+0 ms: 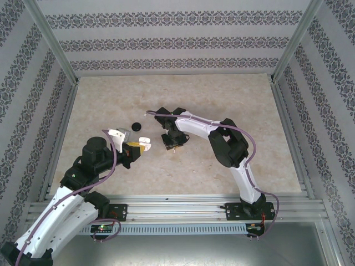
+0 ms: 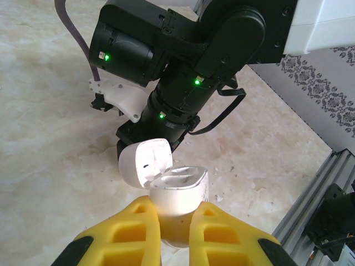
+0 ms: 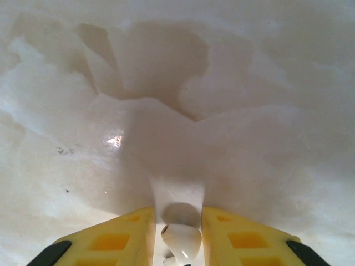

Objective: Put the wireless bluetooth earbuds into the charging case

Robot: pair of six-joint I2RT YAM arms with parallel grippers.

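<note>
Right gripper (image 3: pixel 177 219): jaws part open around small white stemmed earbud (image 3: pixel 181 238), not yet pinched.
Left gripper (image 2: pixel 175 216): clamped around white rounded plastic charging case (image 2: pixel 180 191), lid flipped open, cavity upward.
Case is held up near right claw's left, apart from it; earbud's stem axis unclear.

White earbud (image 3: pixel 180 242) cut off at 6 o'clock by the frame edge; base of charging case (image 2: pixel 178 193) hidden between yellow fingers (image 2: pixel 130 235).

1 white earbud (image 3: pixel 181 241) between open fingers; white case (image 2: pixel 178 194) open.
</note>
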